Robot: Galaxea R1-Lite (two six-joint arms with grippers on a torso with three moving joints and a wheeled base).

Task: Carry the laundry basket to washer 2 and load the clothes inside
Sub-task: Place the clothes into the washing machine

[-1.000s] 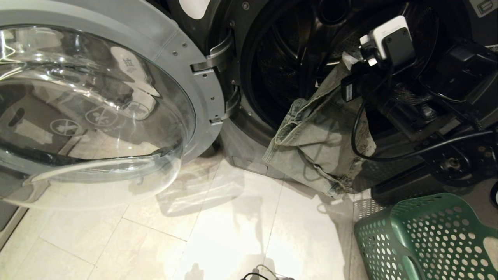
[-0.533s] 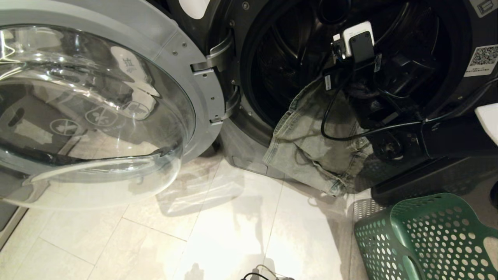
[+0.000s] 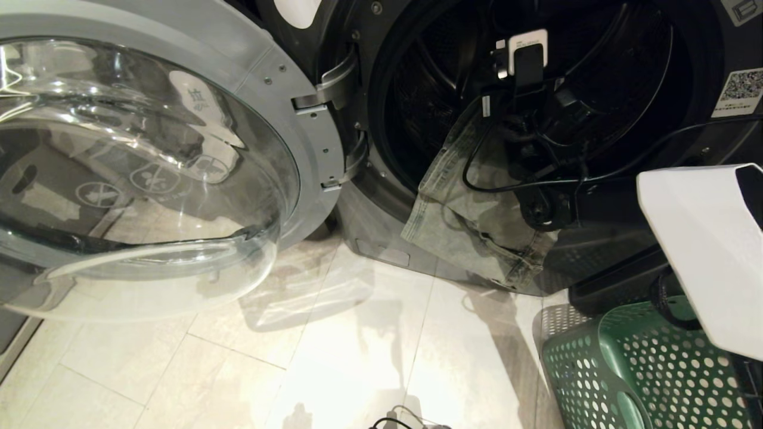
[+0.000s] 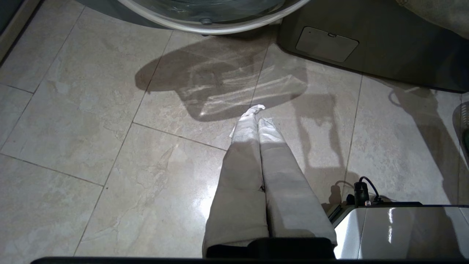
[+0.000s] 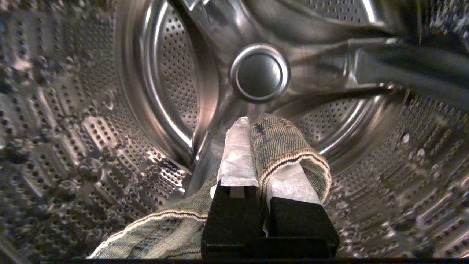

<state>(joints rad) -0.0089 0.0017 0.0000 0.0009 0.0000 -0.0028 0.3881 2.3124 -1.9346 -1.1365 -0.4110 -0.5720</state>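
Jeans (image 3: 471, 196) carried deeper into drum (image 5: 146, 110), right tool (image 5: 256, 128) clamped

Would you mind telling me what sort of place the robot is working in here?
Most likely a laundry room or laundrette. A front-loading washer stands with its glass door swung open, a green laundry basket sits on the tiled floor, and a denim garment hangs from the steel drum.

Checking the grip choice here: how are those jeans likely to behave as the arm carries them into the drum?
Probably floppy: the jeans sag over the washer's rim below the right gripper. Likely heavyish; thick denim with stitched seams. The hanging part may drag on the rim.
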